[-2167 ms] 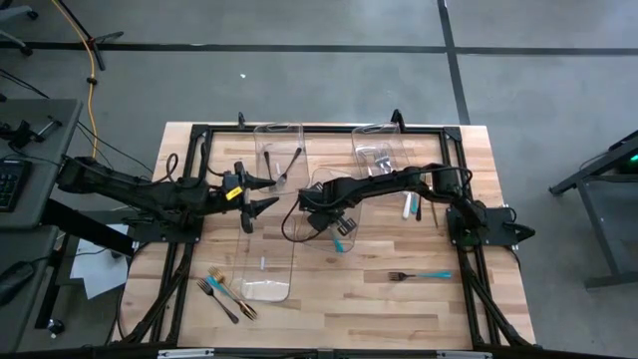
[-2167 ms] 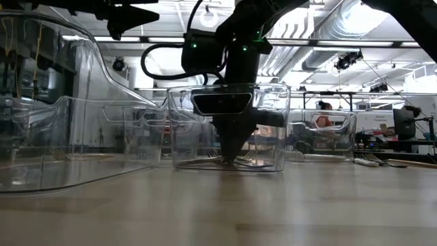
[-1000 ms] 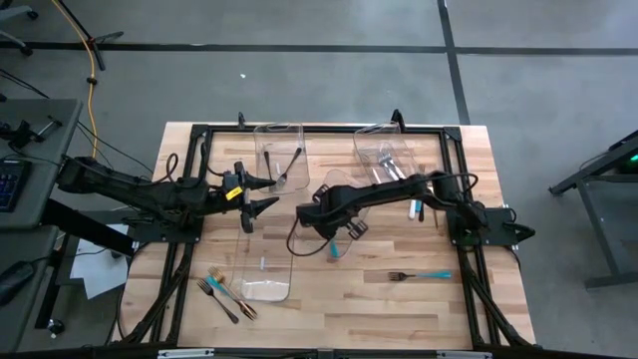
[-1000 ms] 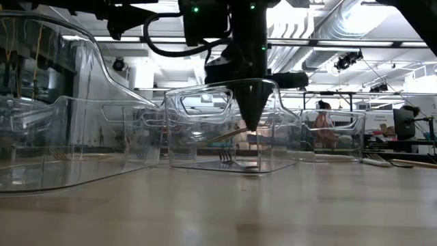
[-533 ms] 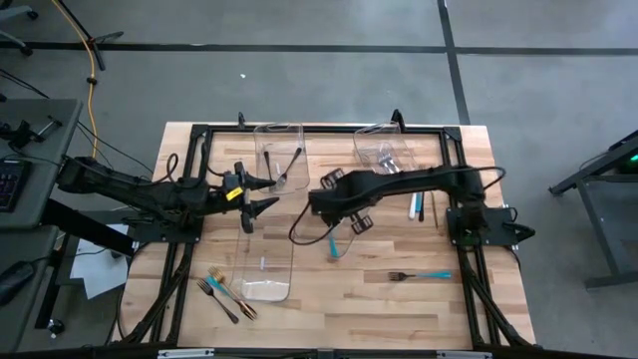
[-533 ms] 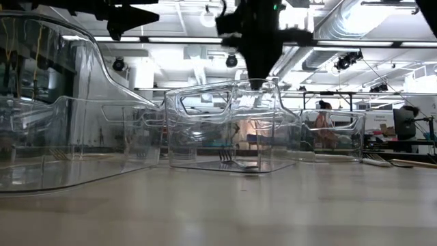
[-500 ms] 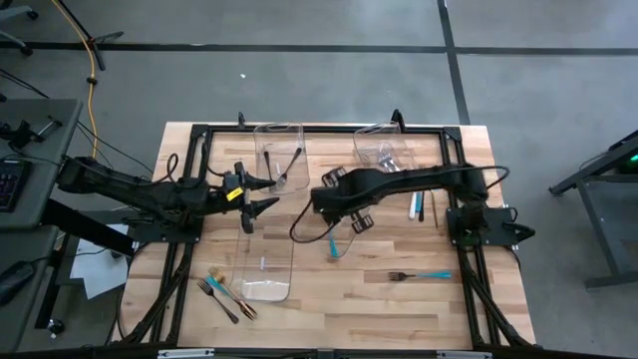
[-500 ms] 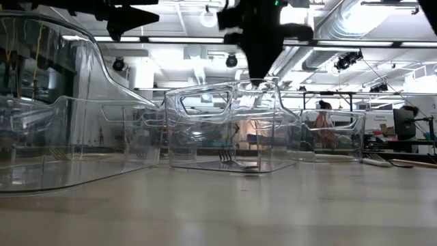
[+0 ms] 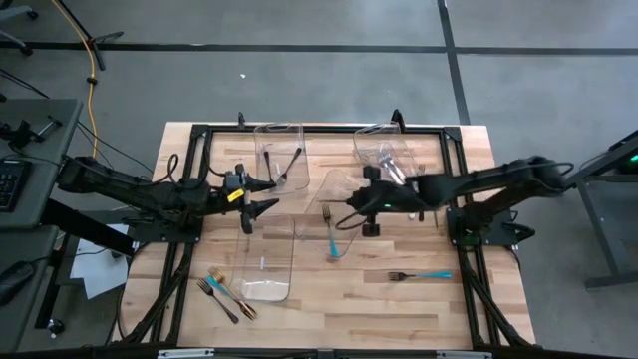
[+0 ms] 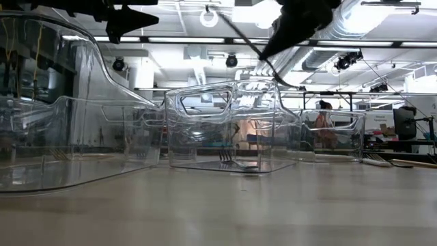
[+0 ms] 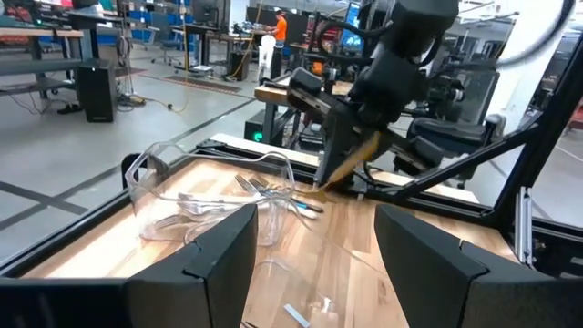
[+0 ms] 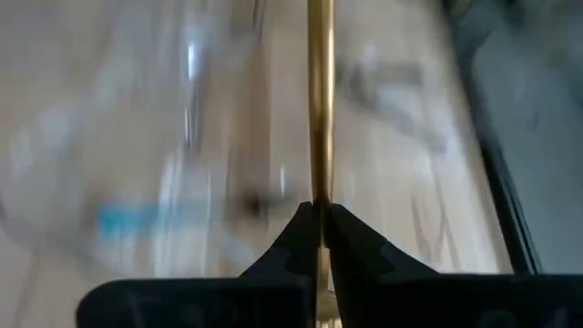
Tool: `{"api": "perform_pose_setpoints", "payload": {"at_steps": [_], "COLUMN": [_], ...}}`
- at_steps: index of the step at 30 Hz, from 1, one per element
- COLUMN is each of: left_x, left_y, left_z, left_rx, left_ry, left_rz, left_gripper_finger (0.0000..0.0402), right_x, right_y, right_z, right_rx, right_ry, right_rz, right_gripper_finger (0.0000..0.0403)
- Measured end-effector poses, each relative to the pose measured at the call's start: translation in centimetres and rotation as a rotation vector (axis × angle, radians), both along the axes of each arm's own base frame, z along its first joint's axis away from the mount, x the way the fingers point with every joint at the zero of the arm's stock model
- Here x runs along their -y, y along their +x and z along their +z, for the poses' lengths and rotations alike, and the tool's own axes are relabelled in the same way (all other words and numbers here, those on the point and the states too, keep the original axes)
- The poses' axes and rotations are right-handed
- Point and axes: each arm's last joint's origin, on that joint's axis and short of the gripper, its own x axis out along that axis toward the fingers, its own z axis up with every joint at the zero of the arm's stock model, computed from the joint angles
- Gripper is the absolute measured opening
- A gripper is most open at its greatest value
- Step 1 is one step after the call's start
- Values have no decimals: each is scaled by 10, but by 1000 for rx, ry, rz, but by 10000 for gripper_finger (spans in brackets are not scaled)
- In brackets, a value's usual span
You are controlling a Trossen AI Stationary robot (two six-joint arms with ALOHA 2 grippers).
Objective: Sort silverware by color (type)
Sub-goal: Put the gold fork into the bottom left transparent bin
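Silverware lay scattered over the wooden table [image 9: 469, 299]: three forks [image 9: 224, 292] below the left jaws [image 9: 261, 192], which hung spread apart and empty near the long clear bin [image 9: 267, 249]. Farther right, the right jaws [image 9: 353, 200] were clamped on a gold utensil [image 12: 319, 100], raised over a teal-handled fork [image 9: 333, 242], with another teal-handled fork [image 9: 420, 275] beyond.

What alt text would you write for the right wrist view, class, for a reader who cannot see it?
The right gripper is shut on a slim gold utensil, whose handle runs straight up the picture and out of its top edge. Behind it, blurred, are the wooden table and clear plastic bins, with a smear of teal among them.
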Motion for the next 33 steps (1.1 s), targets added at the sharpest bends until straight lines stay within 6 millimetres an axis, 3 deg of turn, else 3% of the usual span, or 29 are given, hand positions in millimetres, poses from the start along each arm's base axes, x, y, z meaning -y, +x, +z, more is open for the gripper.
{"api": "perform_pose_setpoints", "payload": {"at_steps": [7,10,21,29,33], "left_x": [1,2,3,9,11], "left_y": [6,10,17,40,44], "left_z": [-2,-7,-4,-13,-12], "left_rx": [8,-28,29,86,126], "left_ry": [1,42,31,107,138], "left_rz": [0,-2,-8,-31,-69], "left_gripper_finger": [213,213,213,213,213], "right_x": [-4,-4,-5,-11,-14], "right_y": [-2,0,9,53,71], "right_z": [-13,-20,-20,-33,-26], "right_rx": [604,723,726,659,671], "right_ry": [87,102,181,173,166], "right_rz": [29,40,39,54,82], "right_gripper_finger": [5,5,5,5,5]}}
